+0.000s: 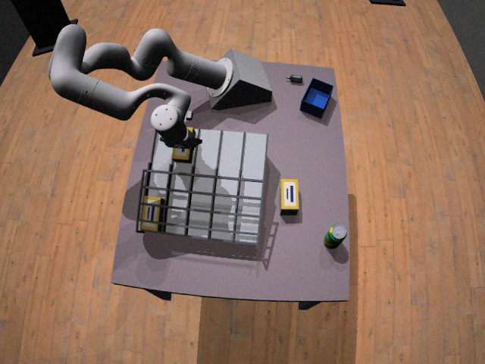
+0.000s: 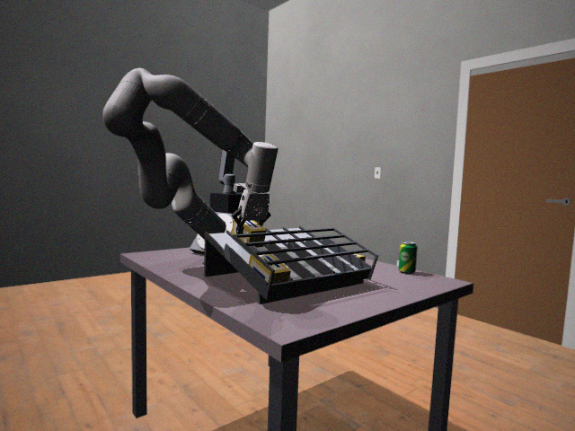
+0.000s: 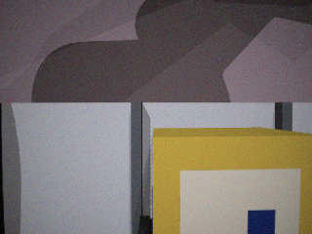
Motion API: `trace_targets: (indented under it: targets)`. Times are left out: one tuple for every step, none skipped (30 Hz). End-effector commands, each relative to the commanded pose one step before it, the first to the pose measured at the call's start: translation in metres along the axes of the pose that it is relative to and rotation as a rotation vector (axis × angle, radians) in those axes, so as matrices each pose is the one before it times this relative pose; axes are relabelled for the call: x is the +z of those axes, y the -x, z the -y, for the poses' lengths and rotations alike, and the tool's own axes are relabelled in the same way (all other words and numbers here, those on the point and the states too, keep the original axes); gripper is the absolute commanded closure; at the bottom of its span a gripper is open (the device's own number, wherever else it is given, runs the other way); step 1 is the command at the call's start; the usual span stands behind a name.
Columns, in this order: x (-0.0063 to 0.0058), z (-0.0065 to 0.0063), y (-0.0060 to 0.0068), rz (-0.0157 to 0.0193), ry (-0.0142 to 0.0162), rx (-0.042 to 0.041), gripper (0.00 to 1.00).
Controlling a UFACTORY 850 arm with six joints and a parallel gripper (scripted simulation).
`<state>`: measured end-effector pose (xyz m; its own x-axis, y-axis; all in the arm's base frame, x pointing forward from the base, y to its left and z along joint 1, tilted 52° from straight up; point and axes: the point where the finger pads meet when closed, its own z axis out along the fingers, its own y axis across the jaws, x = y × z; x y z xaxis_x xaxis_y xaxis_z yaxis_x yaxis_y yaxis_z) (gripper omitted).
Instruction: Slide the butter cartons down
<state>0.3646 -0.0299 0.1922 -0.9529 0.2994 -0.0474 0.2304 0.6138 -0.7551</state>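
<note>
In the top view, one butter carton point(image 1: 181, 155) point(image 2: 256, 233) point(image 3: 229, 180) sits high in the second lane from the left, just left of the frame's middle; it fills the lower right of the wrist view. The gripper point(image 1: 181, 145) point(image 2: 252, 223) is closed onto this carton, its fingers held well apart by the carton's width. The gray arm point(image 1: 105, 98) point(image 2: 176, 92) arches over from the upper left.

The sloped shelf point(image 1: 231, 145) point(image 2: 315, 287) has a second carton point(image 1: 151, 213) point(image 2: 271, 268) at the bottom of its leftmost lane, under the crossbars. Right of the shelf in the top view, a third carton point(image 1: 289, 196) point(image 2: 359, 256) lies on the table point(image 1: 235, 274) point(image 2: 324, 320).

Farther out, a green can point(image 1: 335, 236) point(image 2: 407, 258) stands at lower right, and a blue bin point(image 1: 311, 108) at upper right, near a small dark object point(image 1: 296, 78).
</note>
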Motion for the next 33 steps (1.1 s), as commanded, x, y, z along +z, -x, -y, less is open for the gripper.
trace_targets:
  targets:
    - [-0.00059, -0.00018, 0.00033, 0.00095, 0.00076, 0.00044, 1.00]
    - [0.00000, 0.00000, 0.00000, 0.00000, 0.00000, 0.00000, 1.00]
    - [0.00000, 0.00000, 0.00000, 0.00000, 0.00000, 0.00000, 1.00]
    - [0.00000, 0.00000, 0.00000, 0.00000, 0.00000, 0.00000, 1.00]
    - [0.00000, 0.00000, 0.00000, 0.00000, 0.00000, 0.00000, 1.00]
    - [0.00000, 0.00000, 0.00000, 0.00000, 0.00000, 0.00000, 1.00]
    - [0.00000, 0.00000, 0.00000, 0.00000, 0.00000, 0.00000, 1.00]
    - [0.00000, 0.00000, 0.00000, 0.00000, 0.00000, 0.00000, 1.00]
    - [0.00000, 0.00000, 0.00000, 0.00000, 0.00000, 0.00000, 1.00]
    - [0.00000, 0.00000, 0.00000, 0.00000, 0.00000, 0.00000, 1.00]
    - [0.00000, 0.00000, 0.00000, 0.00000, 0.00000, 0.00000, 1.00]
    - [0.00000, 0.00000, 0.00000, 0.00000, 0.00000, 0.00000, 0.25]
    - [0.00000, 0.00000, 0.00000, 0.00000, 0.00000, 0.00000, 0.25]
    - [0.00000, 0.00000, 0.00000, 0.00000, 0.00000, 0.00000, 0.25]
    - [0.00000, 0.00000, 0.00000, 0.00000, 0.00000, 0.00000, 0.25]
    - [0.00000, 0.00000, 0.00000, 0.00000, 0.00000, 0.00000, 0.25]
    - [0.00000, 0.00000, 0.00000, 0.00000, 0.00000, 0.00000, 0.25]
    - [0.00000, 0.00000, 0.00000, 0.00000, 0.00000, 0.00000, 0.25]
    - [0.00000, 0.00000, 0.00000, 0.00000, 0.00000, 0.00000, 0.25]
    - [0.00000, 0.00000, 0.00000, 0.00000, 0.00000, 0.00000, 0.25]
    - [0.00000, 0.00000, 0.00000, 0.00000, 0.00000, 0.00000, 0.25]
    - [0.00000, 0.00000, 0.00000, 0.00000, 0.00000, 0.00000, 0.25]
    - [0.00000, 0.00000, 0.00000, 0.00000, 0.00000, 0.00000, 0.25]
    - [0.00000, 0.00000, 0.00000, 0.00000, 0.00000, 0.00000, 0.25]
    - [0.00000, 0.00000, 0.00000, 0.00000, 0.00000, 0.00000, 0.25]
    - [0.00000, 0.00000, 0.00000, 0.00000, 0.00000, 0.00000, 0.25]
    - [0.00000, 0.00000, 0.00000, 0.00000, 0.00000, 0.00000, 0.25]
    - [0.00000, 0.00000, 0.00000, 0.00000, 0.00000, 0.00000, 0.25]
    - [-0.00006, 0.00006, 0.00004, 0.00006, -0.00015, 0.00010, 0.23]
    - [0.00000, 0.00000, 0.00000, 0.00000, 0.00000, 0.00000, 0.23]
    - [0.00000, 0.00000, 0.00000, 0.00000, 0.00000, 0.00000, 0.23]
    - [0.00000, 0.00000, 0.00000, 0.00000, 0.00000, 0.00000, 0.23]
    - [0.00000, 0.00000, 0.00000, 0.00000, 0.00000, 0.00000, 0.23]
